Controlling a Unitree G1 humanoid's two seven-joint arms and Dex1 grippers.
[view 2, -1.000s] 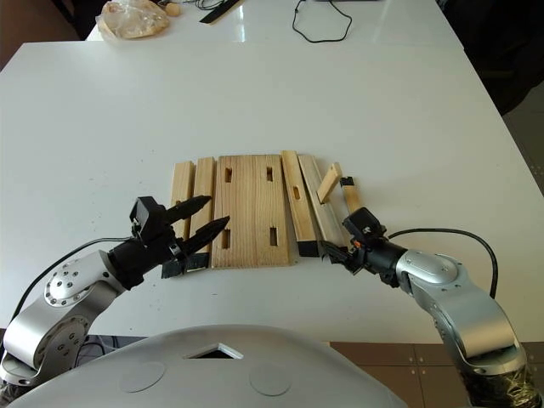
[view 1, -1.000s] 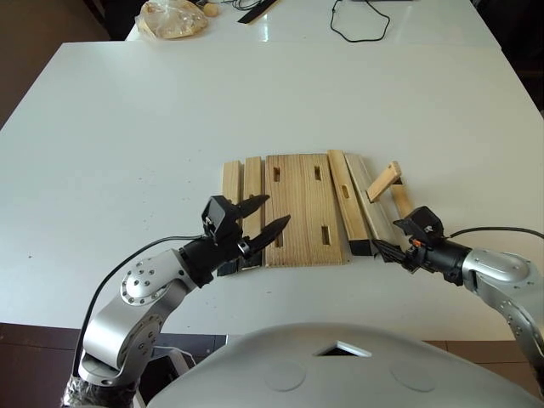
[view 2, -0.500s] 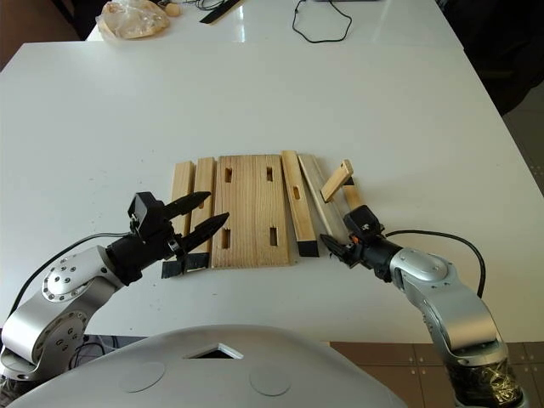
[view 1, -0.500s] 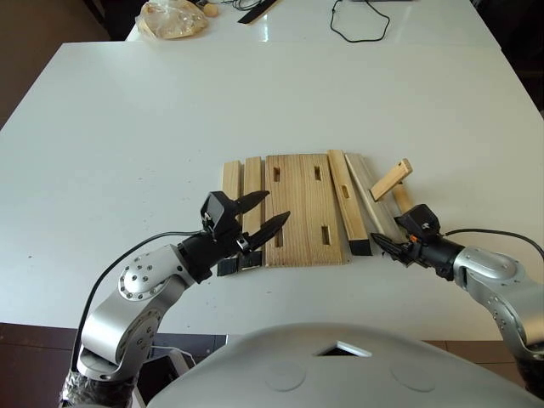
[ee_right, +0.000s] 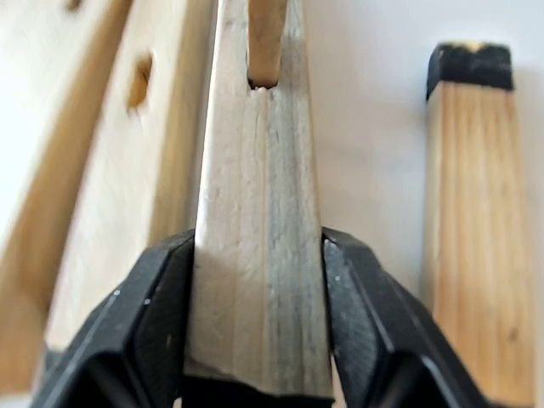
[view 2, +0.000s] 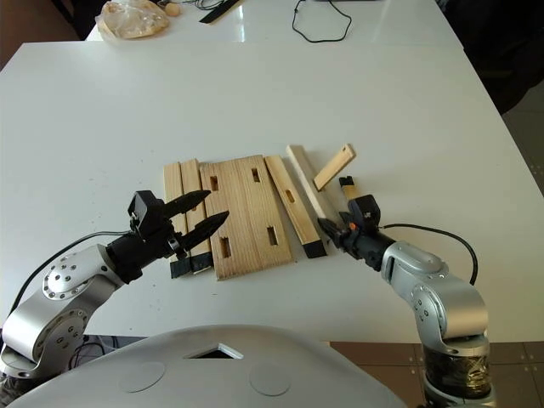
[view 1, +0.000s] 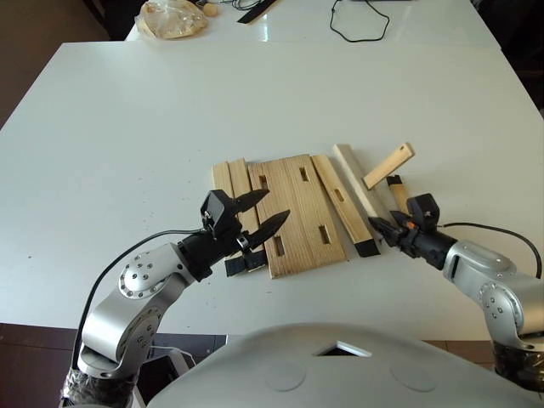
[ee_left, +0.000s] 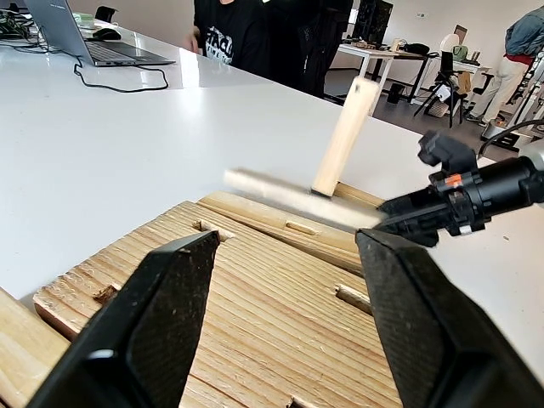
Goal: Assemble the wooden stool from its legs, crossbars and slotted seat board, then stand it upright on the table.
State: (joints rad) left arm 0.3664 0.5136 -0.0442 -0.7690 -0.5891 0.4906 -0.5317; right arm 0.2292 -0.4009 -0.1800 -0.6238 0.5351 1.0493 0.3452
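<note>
White table [view 1: 127,127] carries the slotted seat board [view 1: 297,212], legs [view 1: 223,183] and a crossbar [view 1: 389,166].

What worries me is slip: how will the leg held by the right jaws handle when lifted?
Probably stiff: the leg is solid wood. Gripped at one end, it may sag or pivot. Square faces suggest it won't roll.

Open office, laptop [ee_left: 78,34] on white table [ee_left: 127,127], desk [ee_left: 382,56] behind

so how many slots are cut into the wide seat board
4. On the seat board: two slots by its far edge, left and right; two nearer the robot, left and right. None looks hidden.
</note>
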